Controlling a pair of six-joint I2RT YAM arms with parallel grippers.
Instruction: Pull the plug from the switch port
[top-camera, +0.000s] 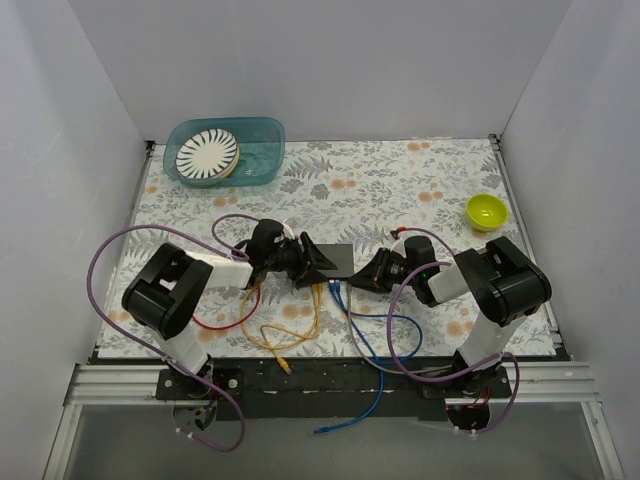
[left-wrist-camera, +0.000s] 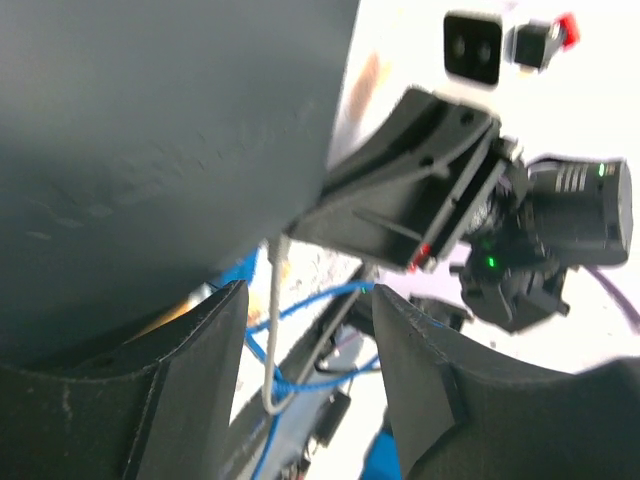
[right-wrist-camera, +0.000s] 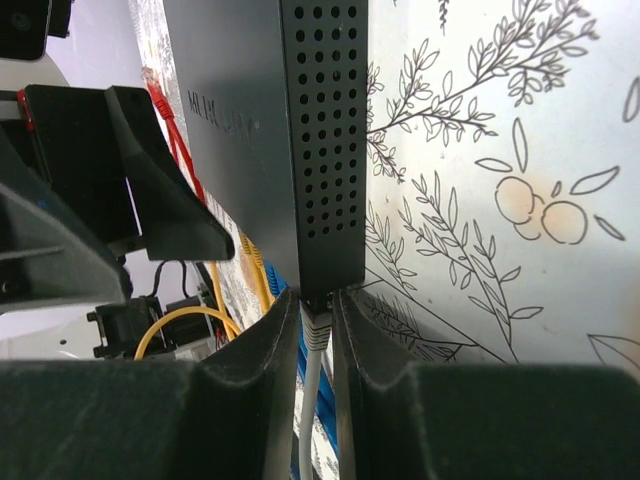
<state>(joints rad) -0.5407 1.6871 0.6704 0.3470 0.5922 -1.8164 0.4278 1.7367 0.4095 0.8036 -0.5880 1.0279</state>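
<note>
The switch (top-camera: 340, 260) is a flat black box in the middle of the floral cloth; its perforated side is at the top middle of the right wrist view (right-wrist-camera: 320, 150). A grey-white plug (right-wrist-camera: 316, 325) sits in a port at its near end. My right gripper (right-wrist-camera: 316, 340) is closed narrowly around that plug, with a finger on each side; it is at the switch's right near corner in the top view (top-camera: 358, 278). My left gripper (top-camera: 318, 262) is open at the switch's left edge. In the left wrist view the switch (left-wrist-camera: 150, 150) looms just above its spread fingers (left-wrist-camera: 190, 380).
Yellow (top-camera: 290, 325), blue (top-camera: 365, 340) and red (top-camera: 235, 315) cables lie looped in front of the switch towards the table's near edge. A teal tub (top-camera: 262, 145) holding a striped plate stands at the back left. A yellow-green bowl (top-camera: 486, 211) is at the right.
</note>
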